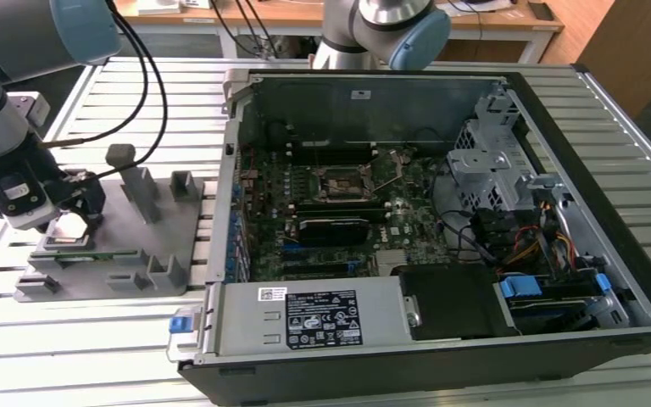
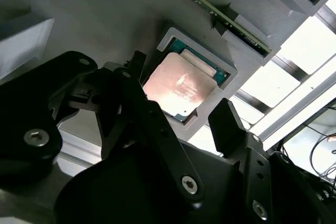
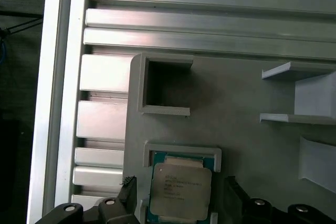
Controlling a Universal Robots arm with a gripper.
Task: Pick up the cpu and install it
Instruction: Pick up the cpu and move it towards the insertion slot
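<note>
At the exterior view's left the gripper (image 1: 65, 222) hangs over the grey fixture (image 1: 156, 246). Its jaws are apart either side of the cpu (image 2: 181, 85), which lies flat in a walled recess, likely to keep it square for pinching. Well apart, rightward, the socket (image 1: 341, 182) sits inside the open computer case (image 1: 416, 106).

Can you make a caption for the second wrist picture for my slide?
Open tool straddling the cpu, which lies in its pocket on the grey fixture.
</note>
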